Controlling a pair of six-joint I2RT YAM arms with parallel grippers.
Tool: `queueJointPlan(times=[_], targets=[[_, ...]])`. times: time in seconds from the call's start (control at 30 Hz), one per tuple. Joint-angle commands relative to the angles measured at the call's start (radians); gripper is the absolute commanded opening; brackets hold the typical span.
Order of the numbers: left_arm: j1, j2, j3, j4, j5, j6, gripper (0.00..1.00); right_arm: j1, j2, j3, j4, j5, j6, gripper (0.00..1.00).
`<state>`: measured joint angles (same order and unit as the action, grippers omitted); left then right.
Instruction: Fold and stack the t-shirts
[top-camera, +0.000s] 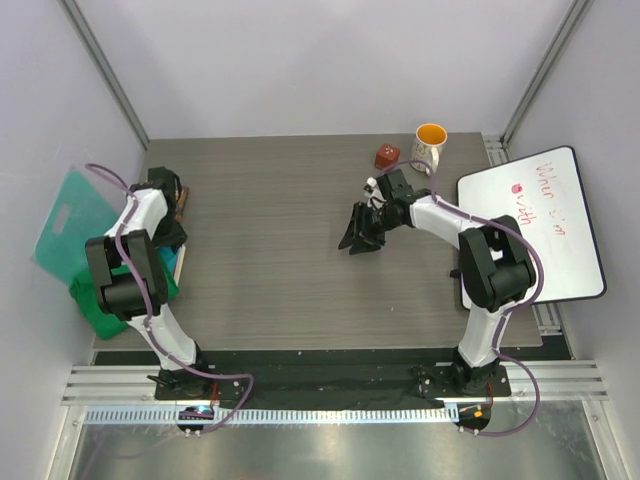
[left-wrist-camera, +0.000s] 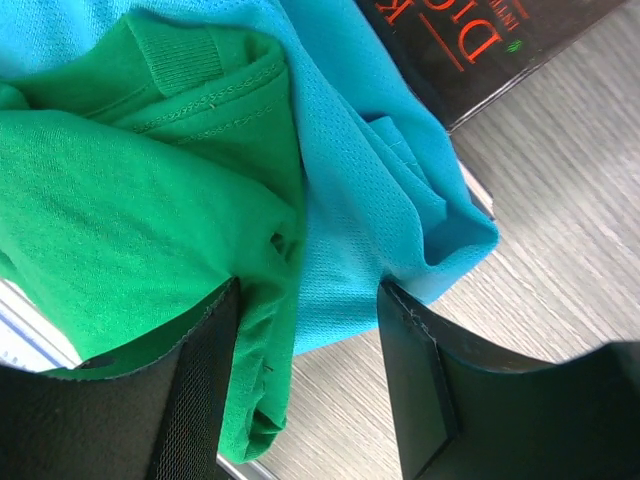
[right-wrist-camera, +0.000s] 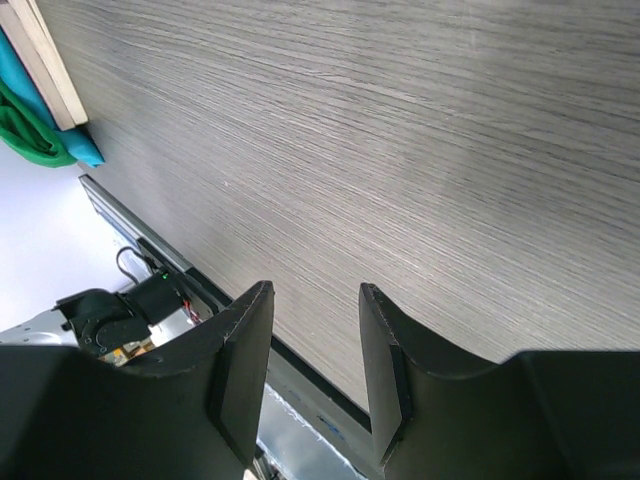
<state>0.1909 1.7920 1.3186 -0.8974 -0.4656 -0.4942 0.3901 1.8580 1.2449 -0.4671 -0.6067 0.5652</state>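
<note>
Top external. A bright green cloth t-shirt (top-camera: 100, 308) lies bunched at the left edge of the grey wood-grain counter (top-camera: 280, 270), under the bent left arm (top-camera: 125, 270). Mid-counter hangs the right claw (top-camera: 352, 240), well apart from the heap. The shirts lie away to its left, across the counter. Left arm plainly the nearer.

Left wrist. Fingers of the left claw (left-wrist-camera: 310, 288) stand apart and straddle the cloth. The green shirt lies against one finger, and a teal-blue mesh t-shirt (left-wrist-camera: 370, 170) bulges beside the other. No pinch that I can see (counter shows through the gap lower down). Green lies over blue, with the green collar ribbing toward the top. A black glossy book with red lettering (left-wrist-camera: 470, 40) lies beyond, touching the blue. The seam between the shirts runs roughly along the gap, so closing here would likely take both shirts, not one.

Right wrist. Fingers apart, nothing between them, counter beneath. The shirts are a small patch at far upper left.
</note>
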Motion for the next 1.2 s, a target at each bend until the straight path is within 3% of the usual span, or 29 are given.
queueJointPlan(times=[0.0, 0.13, 0.27, 0.43, 0.6, 0.73, 0.9, 1.17], targets=[[-0.004, -0.048, 0.007, 0.054, 0.041, -0.029, 0.58, -0.003, -0.071, 0.021, 0.018, 0.015, 0.028, 0.46], [-0.033, -0.109, 0.036, 0.043, 0.112, -0.049, 0.58, -0.005, -0.080, 0.014, 0.015, 0.028, 0.039, 0.46], [-0.170, -0.172, 0.068, 0.031, 0.145, -0.082, 0.59, -0.005, -0.095, -0.002, 0.015, 0.070, 0.055, 0.46], [-0.382, -0.135, 0.114, -0.012, 0.186, -0.155, 0.59, -0.002, -0.100, -0.013, -0.021, 0.143, 0.065, 0.45], [-0.502, -0.086, 0.166, -0.031, 0.260, -0.184, 0.59, 0.000, -0.123, -0.021, -0.102, 0.303, 0.056, 0.45], [-0.599, -0.053, 0.182, -0.029, 0.300, -0.196, 0.59, 0.000, -0.158, -0.042, -0.117, 0.338, 0.035, 0.46], [-0.657, 0.000, 0.194, -0.008, 0.326, -0.198, 0.59, -0.002, -0.192, -0.133, -0.062, 0.349, 0.056, 0.46], [-0.663, 0.027, 0.229, -0.021, 0.361, -0.159, 0.58, -0.002, -0.140, -0.174, -0.012, 0.332, 0.056, 0.46]])
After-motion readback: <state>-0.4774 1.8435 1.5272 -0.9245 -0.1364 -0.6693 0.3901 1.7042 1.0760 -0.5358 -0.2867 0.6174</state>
